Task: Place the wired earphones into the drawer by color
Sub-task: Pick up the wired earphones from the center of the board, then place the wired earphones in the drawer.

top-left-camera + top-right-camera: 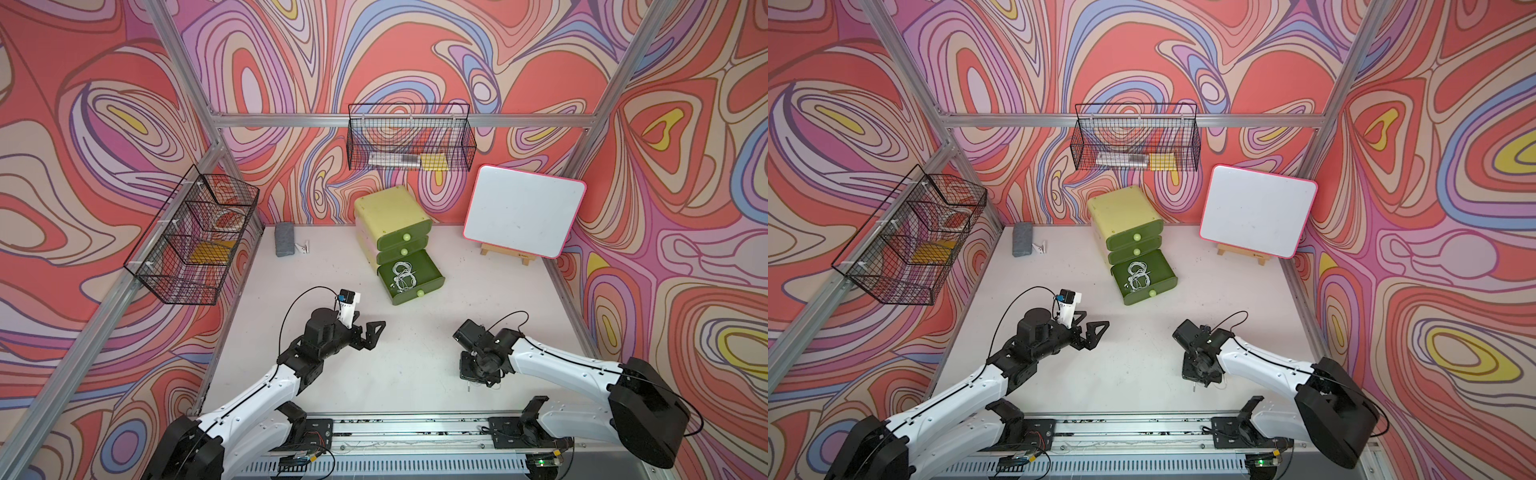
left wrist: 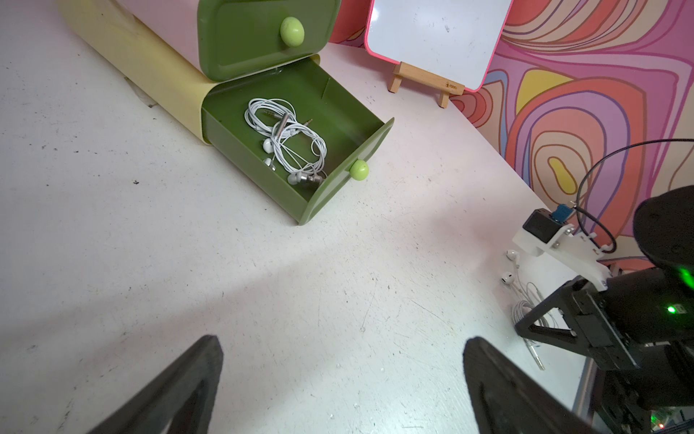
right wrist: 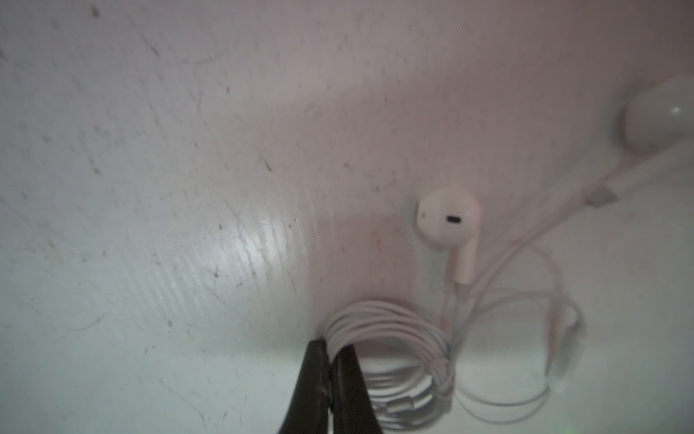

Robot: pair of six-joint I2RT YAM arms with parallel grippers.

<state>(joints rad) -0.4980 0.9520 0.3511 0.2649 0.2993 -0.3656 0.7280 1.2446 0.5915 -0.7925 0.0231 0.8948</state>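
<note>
**A:** Since the right gripper (image 3: 332,347) is pinched tight on one edge of the white earphones (image 3: 390,338), near right on the table (image 3: 150,188), how should the lift go?

**B:** Straight up and slowly, I'd say. Only the wound bundle is gripped. Two earbuds (image 3: 448,220) and a loose loop lie free beside it, so they will likely dangle and could snag the drawer's front.

**A:** And the target?

**B:** The bottom drawer (image 2: 255,171), pulled open at far centre, well apart from the grip. Other white sets (image 2: 289,139) already lie in it, so the colour matches. Carry high and release over the middle.

**A:** What about the left gripper (image 2: 343,340)?

**B:** Spread wide, holding nothing, hovering near left.

**A:** How do the earphones look?

**B:** Thin white cable, wound in several turns and tied round itself at one spot, with smooth glossy buds and a silvery plug end.
</note>
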